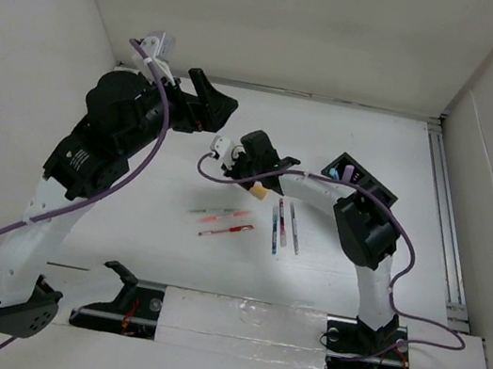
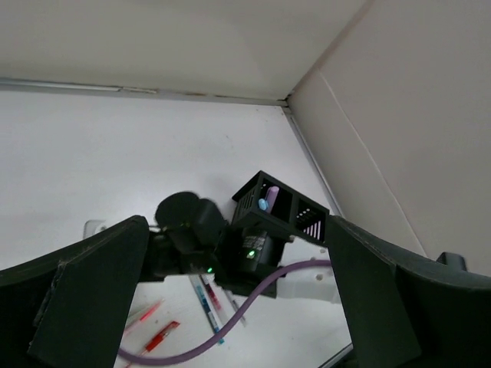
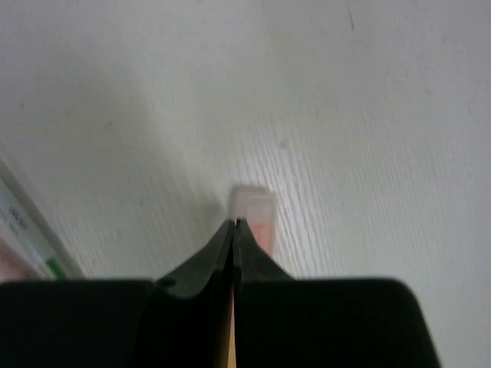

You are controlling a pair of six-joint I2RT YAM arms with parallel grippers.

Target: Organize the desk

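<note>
The white desk (image 1: 332, 133) holds several pens. A green-and-pink pair (image 1: 220, 210) and a red pen (image 1: 226, 230) lie left of two blue-and-red pens (image 1: 279, 224). My right gripper (image 1: 258, 183) is down at the desk above them, jaws shut (image 3: 235, 222). A thin yellow sliver shows between the jaws. A small pale pink-and-white block (image 3: 253, 215) sits right at the tips; I cannot tell whether it is held. It shows tan in the top view (image 1: 262, 191). My left gripper (image 1: 212, 100) is open and empty, held high (image 2: 238, 307).
A black compartmented box (image 1: 367, 179) with a purple item stands at the right, also in the left wrist view (image 2: 280, 203). White panels border the desk on the left, back and right. A metal rail (image 1: 446, 220) runs along the right edge. Purple cables hang from both arms.
</note>
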